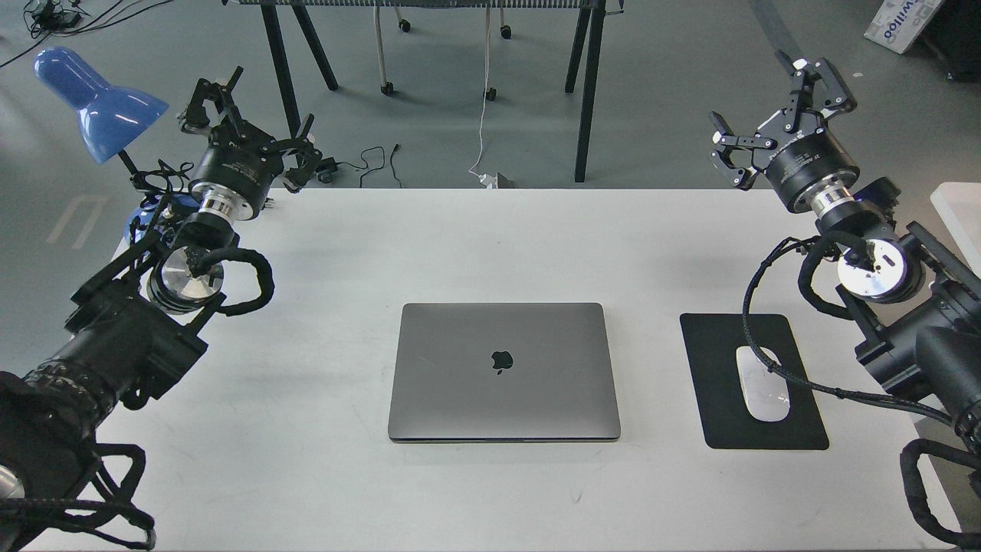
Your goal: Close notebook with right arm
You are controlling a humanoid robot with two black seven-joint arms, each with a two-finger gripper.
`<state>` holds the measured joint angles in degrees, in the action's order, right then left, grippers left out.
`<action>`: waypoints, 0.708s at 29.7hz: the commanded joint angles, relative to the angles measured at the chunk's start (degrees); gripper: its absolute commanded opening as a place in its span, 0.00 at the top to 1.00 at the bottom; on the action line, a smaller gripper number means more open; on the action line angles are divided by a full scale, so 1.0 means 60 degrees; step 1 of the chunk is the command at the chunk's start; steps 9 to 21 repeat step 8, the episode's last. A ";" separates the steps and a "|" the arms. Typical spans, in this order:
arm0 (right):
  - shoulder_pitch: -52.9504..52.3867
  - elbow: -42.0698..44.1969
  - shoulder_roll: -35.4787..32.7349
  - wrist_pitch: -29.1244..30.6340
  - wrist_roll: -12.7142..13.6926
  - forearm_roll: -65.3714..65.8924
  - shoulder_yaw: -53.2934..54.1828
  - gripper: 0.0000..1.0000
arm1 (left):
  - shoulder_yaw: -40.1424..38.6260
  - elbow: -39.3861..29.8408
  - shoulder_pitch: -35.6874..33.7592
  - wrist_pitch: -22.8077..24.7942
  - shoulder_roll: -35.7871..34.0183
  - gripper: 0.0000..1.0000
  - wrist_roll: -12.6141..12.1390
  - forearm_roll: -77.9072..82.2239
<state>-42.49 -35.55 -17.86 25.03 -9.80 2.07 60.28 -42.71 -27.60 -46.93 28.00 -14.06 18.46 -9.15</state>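
From the head view, the notebook (503, 372) is lying flat and shut at the middle of the table (322, 253), lid down with the apple logo facing up, so the closing looks already done. The right arm (874, 268) is hanging raised at the right side, well apart from the notebook, and its gripper (774, 115) is showing its fingers spread apart, holding nothing. The left gripper (253, 115) is sitting at the far left corner with its fingers likewise spread and empty.

Judging from this, the step in hand is only a retreat: the right arm is best kept high and clear, its cable watched where it is trailing over the mouse (762, 383) on the mouse pad (713, 383), so nothing is being dragged.

The table is pale grey and matte, lightly scuffed. A blue lamp (100, 103) is standing at the left corner. Beyond, grey floor, black trestle legs (586, 92), chair castors and loose cables are showing.
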 commanded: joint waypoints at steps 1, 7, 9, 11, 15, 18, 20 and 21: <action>0.0007 0.0286 -0.0026 0.0017 -0.0007 -0.0594 0.0206 0.00 | 0.0014 0.0000 0.0000 0.0000 0.0000 0.00 0.0000 0.0001; 0.0021 0.0257 0.0047 -0.0012 0.0036 -0.0594 0.0149 0.00 | 0.0014 0.0000 0.0000 0.0000 0.0000 0.00 0.0000 0.0001; 0.0021 0.0242 0.0048 -0.0026 0.0022 -0.0594 0.0119 0.00 | 0.0014 0.0000 0.0000 0.0000 0.0000 0.00 0.0000 0.0001; 0.0021 0.0242 0.0048 -0.0026 0.0022 -0.0594 0.0119 0.00 | 0.0014 0.0000 0.0000 0.0000 0.0000 0.00 0.0000 0.0001; 0.0021 0.0242 0.0048 -0.0026 0.0022 -0.0594 0.0119 0.00 | 0.0014 0.0000 0.0000 0.0000 0.0000 0.00 0.0000 0.0001; 0.0021 0.0242 0.0048 -0.0026 0.0022 -0.0594 0.0119 0.00 | 0.0014 0.0000 0.0000 0.0000 0.0000 0.00 0.0000 0.0001; 0.0021 0.0242 0.0048 -0.0026 0.0022 -0.0594 0.0119 0.00 | 0.0014 0.0000 0.0000 0.0000 0.0000 0.00 0.0000 0.0001; 0.0021 0.0242 0.0048 -0.0026 0.0022 -0.0594 0.0119 0.00 | 0.0014 0.0000 0.0000 0.0000 0.0000 0.00 0.0000 0.0001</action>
